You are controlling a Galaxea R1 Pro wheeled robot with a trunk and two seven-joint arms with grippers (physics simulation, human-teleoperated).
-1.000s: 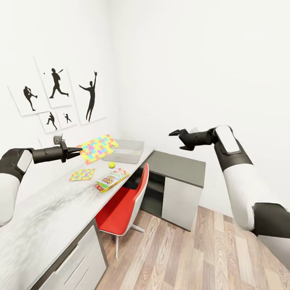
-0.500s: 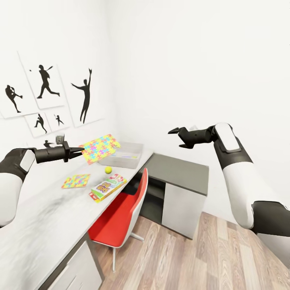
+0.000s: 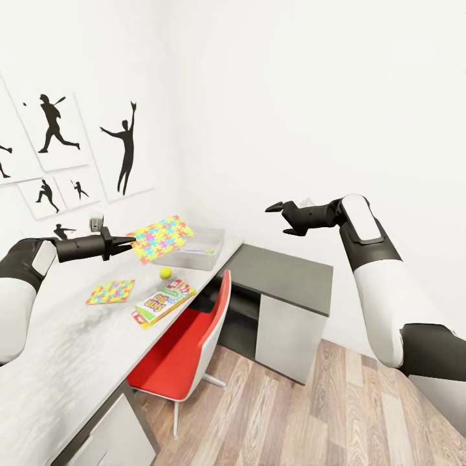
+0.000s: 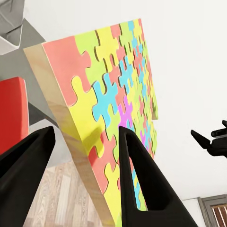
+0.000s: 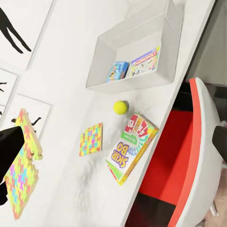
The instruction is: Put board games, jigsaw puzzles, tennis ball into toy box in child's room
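My left gripper (image 3: 127, 244) is shut on the edge of one jigsaw puzzle (image 3: 159, 238), held tilted in the air above the table (image 3: 58, 349), just short of the toy box (image 3: 208, 254). In the left wrist view the fingers (image 4: 142, 179) clamp the puzzle (image 4: 113, 104). The second jigsaw puzzle (image 3: 111, 291), the tennis ball (image 3: 166, 272) and the Skip-Bo board game (image 3: 163, 301) lie on the table. The toy box (image 5: 142, 82) holds the blue game (image 5: 118, 71) and the Monopoly game (image 5: 144, 61). My right gripper (image 3: 283, 219) hangs open and empty above the dark unit.
A red chair (image 3: 188, 343) is pushed under the table's edge. A lower dark grey unit with a white panel (image 3: 285, 278) stands to the right of the table. Black silhouette pictures (image 3: 123, 149) hang on the left wall. Wood-plank floor (image 3: 310, 414) lies to the right.
The whole view has swung, so table and pictures sit further left. My left gripper keeps hold of the puzzle, which now stands slightly closer to the toy box.
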